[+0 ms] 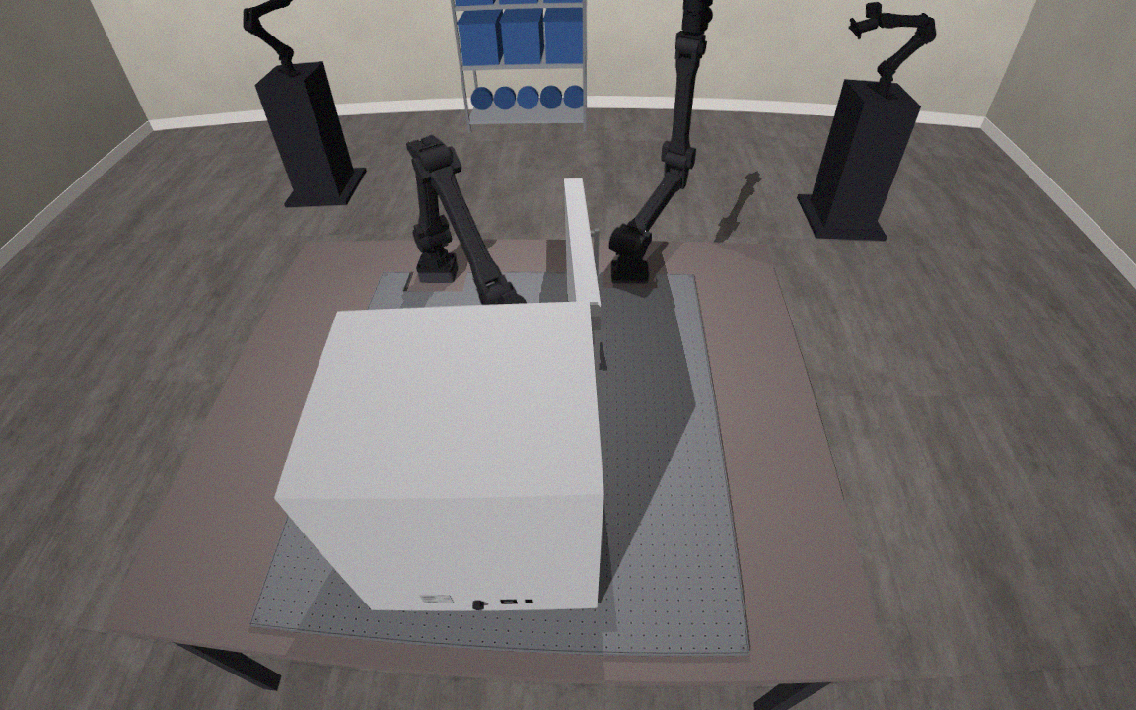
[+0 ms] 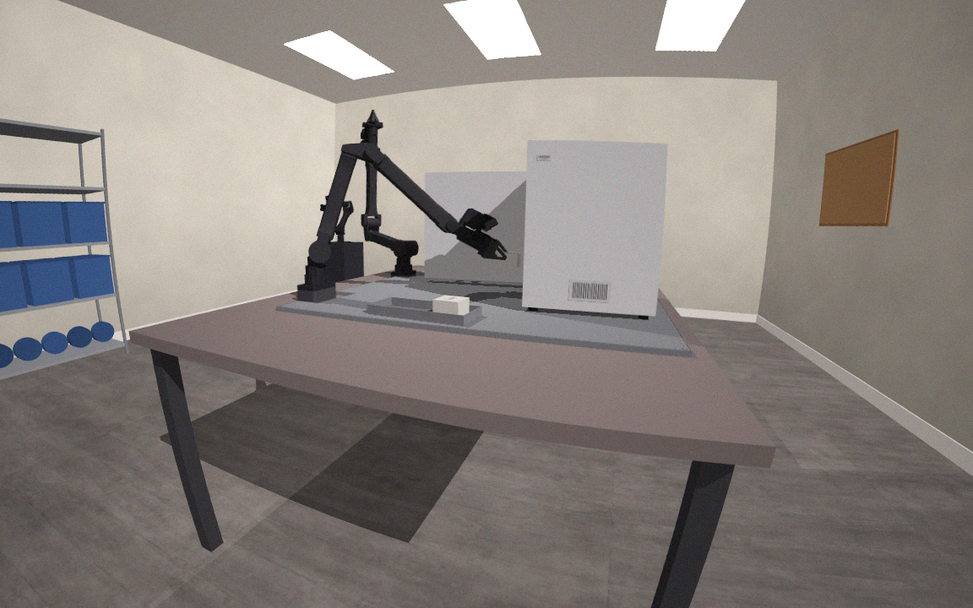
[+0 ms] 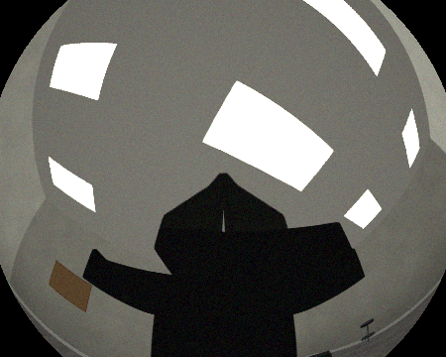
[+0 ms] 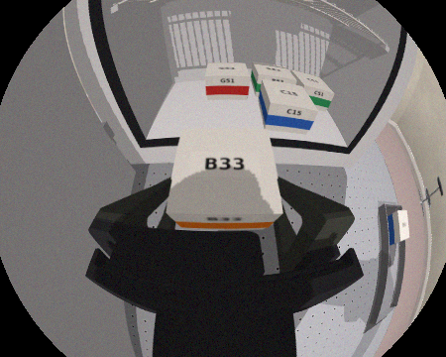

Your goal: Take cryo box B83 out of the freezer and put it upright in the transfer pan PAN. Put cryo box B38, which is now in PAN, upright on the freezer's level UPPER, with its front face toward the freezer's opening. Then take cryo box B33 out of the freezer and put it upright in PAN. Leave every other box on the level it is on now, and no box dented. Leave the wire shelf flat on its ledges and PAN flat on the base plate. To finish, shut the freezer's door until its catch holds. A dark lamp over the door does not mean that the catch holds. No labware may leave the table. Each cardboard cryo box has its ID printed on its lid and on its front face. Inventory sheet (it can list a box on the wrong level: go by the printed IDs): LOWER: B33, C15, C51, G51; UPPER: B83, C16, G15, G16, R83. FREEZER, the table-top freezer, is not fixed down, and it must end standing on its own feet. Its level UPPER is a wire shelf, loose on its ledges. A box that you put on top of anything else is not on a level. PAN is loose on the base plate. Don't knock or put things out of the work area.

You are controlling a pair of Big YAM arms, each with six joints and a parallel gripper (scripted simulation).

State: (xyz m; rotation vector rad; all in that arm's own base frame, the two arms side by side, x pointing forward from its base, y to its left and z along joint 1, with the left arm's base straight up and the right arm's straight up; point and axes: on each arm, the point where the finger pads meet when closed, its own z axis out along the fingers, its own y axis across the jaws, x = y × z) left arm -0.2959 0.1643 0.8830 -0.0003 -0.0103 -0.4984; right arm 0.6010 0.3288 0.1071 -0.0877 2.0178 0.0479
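Observation:
My right gripper (image 2: 503,255) (image 4: 224,180) is shut on white cryo box B33 (image 4: 224,149), orange-banded and lid up, in front of the open freezer (image 1: 458,396) (image 2: 595,219). My left gripper (image 2: 372,113) (image 3: 223,179) is shut and empty, pointing at the ceiling. Inside, G51 (image 4: 227,81), C15 (image 4: 289,105), C51 (image 4: 319,93) and a partly hidden green-banded box (image 4: 274,70) stand on the lower floor. The transfer pan (image 2: 399,311) (image 4: 383,253) holds one blue-banded box (image 2: 452,300) (image 4: 402,225), its ID unreadable. The wire shelf (image 4: 352,21) shows only in part; its boxes are hidden.
The freezer's door (image 1: 581,238) (image 2: 448,203) (image 4: 30,174) stands wide open between the two arms, at the left edge of the right wrist view. The pan lies on the base plate (image 1: 669,565) (image 2: 573,328) beside the freezer's front, near the table edge.

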